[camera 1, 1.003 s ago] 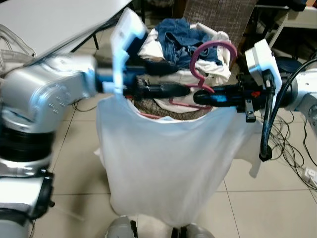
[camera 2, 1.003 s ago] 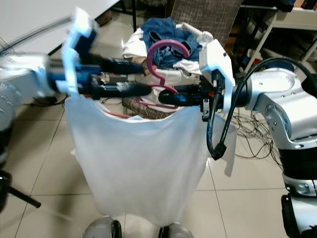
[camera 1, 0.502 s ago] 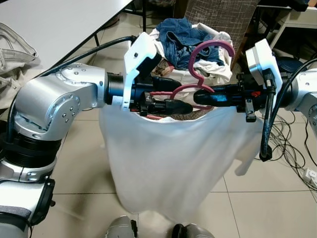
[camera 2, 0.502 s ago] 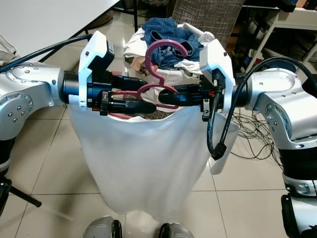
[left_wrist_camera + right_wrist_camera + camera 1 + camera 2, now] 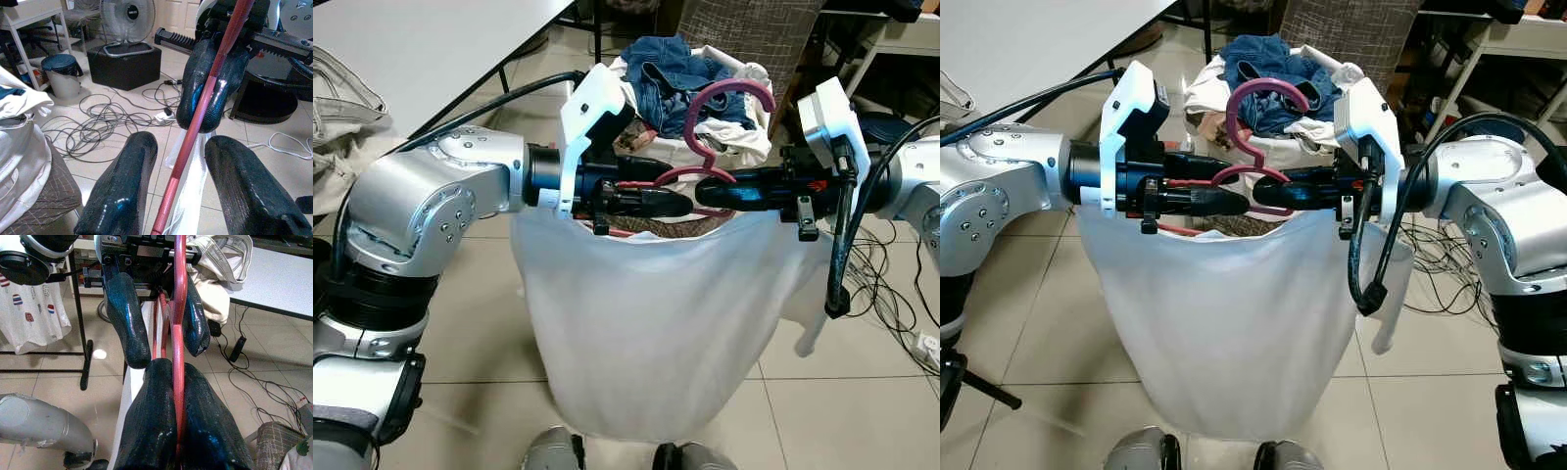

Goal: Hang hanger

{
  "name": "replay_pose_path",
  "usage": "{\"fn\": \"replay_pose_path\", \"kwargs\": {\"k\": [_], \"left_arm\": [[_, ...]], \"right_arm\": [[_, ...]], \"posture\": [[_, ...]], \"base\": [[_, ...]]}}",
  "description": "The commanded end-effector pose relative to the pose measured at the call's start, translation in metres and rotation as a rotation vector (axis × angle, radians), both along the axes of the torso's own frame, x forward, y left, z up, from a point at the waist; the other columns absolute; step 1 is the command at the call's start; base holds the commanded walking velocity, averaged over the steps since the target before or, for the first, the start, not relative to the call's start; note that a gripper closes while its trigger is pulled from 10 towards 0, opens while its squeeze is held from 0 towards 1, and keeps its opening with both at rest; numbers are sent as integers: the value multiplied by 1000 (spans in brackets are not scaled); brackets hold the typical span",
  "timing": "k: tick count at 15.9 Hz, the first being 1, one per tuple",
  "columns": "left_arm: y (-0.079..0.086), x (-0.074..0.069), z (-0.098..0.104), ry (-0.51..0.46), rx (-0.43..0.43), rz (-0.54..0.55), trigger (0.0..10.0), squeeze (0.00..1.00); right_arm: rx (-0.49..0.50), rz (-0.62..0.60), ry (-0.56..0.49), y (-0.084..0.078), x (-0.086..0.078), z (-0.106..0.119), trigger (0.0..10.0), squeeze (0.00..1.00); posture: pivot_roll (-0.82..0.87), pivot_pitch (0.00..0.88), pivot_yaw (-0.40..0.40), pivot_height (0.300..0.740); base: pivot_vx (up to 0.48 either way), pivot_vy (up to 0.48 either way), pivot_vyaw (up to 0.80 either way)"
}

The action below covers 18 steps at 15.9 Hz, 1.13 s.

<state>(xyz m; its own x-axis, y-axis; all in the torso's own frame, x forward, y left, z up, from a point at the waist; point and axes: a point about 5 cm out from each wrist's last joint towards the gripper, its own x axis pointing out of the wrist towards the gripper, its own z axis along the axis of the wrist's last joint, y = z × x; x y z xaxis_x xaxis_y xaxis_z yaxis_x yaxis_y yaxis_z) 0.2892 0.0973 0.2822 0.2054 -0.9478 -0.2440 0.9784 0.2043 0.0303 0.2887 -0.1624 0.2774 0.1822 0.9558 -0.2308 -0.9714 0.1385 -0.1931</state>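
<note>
A pink hanger carries a white shirt that hangs down in front of me. My right gripper comes in from the right and is shut on the hanger's upper bar, seen clamped between its fingers in the right wrist view. My left gripper reaches in from the left, tip to tip with the right one. Its two fingers stand apart, open, with the red bar passing between them untouched.
A laundry basket heaped with jeans and white clothes stands just behind the hanger. A white table is at the left. Cables trail over the tiled floor at the right.
My left arm has come down a little and brought its open gripper around the hanger bar. The shirt has swayed a little. The right gripper has kept its hold.
</note>
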Motion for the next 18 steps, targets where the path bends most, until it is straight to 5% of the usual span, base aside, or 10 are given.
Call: {"fn": "replay_pose_path", "kwargs": {"k": [1, 10, 11, 12, 17, 18], "left_arm": [[0, 0, 4, -2, -8, -4, 0, 0], [3, 1, 9, -7, -42, 8, 0, 0], [5, 0, 9, -6, -48, 13, 0, 0], [8, 0, 7, -3, -49, 29, 0, 0], [24, 6, -2, 4, -30, 169, 0, 0], [25, 7, -2, 5, -27, 179, 0, 0]], "right_arm": [[20, 30, -69, 5, -4, 16, 0, 0], [18, 26, -71, 5, -4, 15, 0, 0], [36, -13, -98, 4, 0, 17, 10000, 863], [49, -23, -95, 3, 1, 17, 10000, 1000], [85, -86, -167, -3, 5, 20, 10000, 1000], [93, -100, -176, -4, 6, 22, 10000, 867]], "posture": [[-51, 46, -32, 740], [-55, 28, -30, 740], [-54, 22, -30, 740], [-54, 20, -30, 740], [-43, 0, -28, 740], [-43, 0, -28, 740]], "base": [[0, 0, 0], [0, 0, 0], [0, 0, 0], [0, 0, 0], [0, 0, 0], [0, 0, 0]]}}
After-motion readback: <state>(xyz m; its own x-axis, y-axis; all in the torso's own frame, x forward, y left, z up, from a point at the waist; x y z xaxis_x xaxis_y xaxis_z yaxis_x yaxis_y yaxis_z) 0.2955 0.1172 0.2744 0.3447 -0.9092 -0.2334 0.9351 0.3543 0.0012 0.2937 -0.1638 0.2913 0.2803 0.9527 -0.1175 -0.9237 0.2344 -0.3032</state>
